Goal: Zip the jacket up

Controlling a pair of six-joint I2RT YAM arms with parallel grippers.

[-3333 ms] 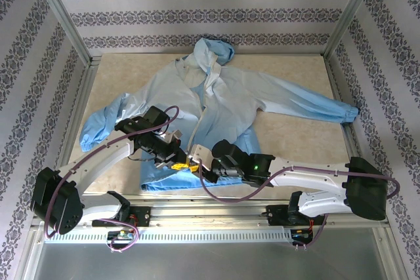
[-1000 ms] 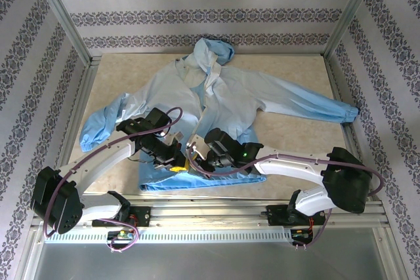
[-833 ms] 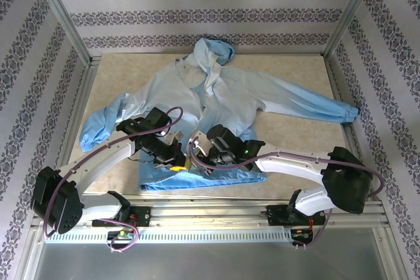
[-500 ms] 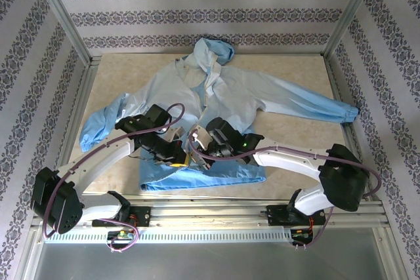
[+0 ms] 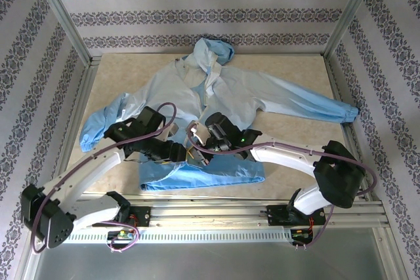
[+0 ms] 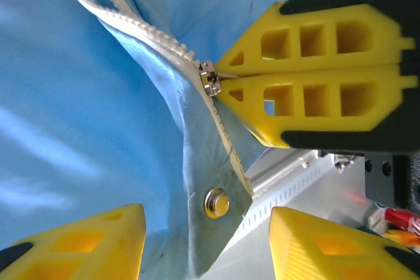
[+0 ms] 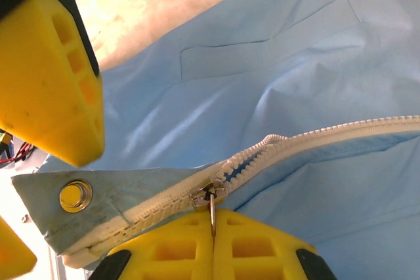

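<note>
here: jacket (image 5: 216, 96) flat on counter (image 5: 295, 139), hood (image 5: 213, 50) far side. right pincer (image 7: 213, 222) clamped on zipper pull (image 7: 212, 209) near hem, likely for drawing teeth closed; left pincer (image 6: 205, 220) parted, straddling snap-button hem corner (image 6: 216, 202), ungripped.

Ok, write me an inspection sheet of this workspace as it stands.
Surface: beige stone-look table, flat.
Job's things: light-blue jacket spread out, hood away from the arms, sleeves out to the sides. Zipper joined near the hem, open at the chest. Zipper pull low on the front. Metal snap on the hem flap.
Clutter: nothing seen.
Hands: right hand shut on the zipper pull. Left hand open, its fingers either side of the hem flap.
Cables: purple cables looped along both arms.
Surroundings: patterned walls, metal frame posts.
</note>
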